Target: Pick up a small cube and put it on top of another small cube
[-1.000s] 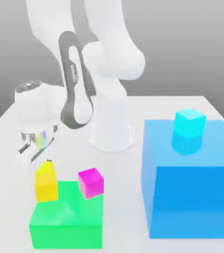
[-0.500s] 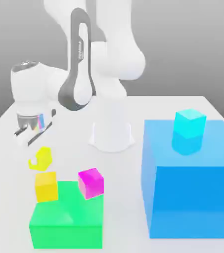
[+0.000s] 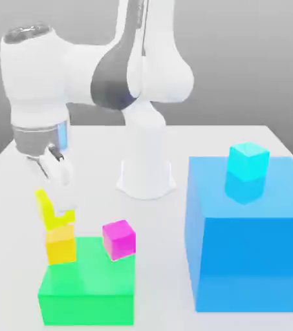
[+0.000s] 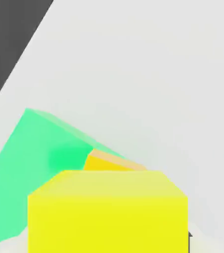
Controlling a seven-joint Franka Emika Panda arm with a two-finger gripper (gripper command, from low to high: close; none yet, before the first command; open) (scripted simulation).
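While its fingers stay pinched shut on the small cube, the gripper hangs at the left of the exterior view, mid-height. That lemon-yellow cube is tilted, its lower corner just above the yellow-orange cube, which sits on the green block at lower left beside the magenta cube. Right of them stands the blue block, carrying the cyan cube.

Four small cubes, seemingly; two large blocks.
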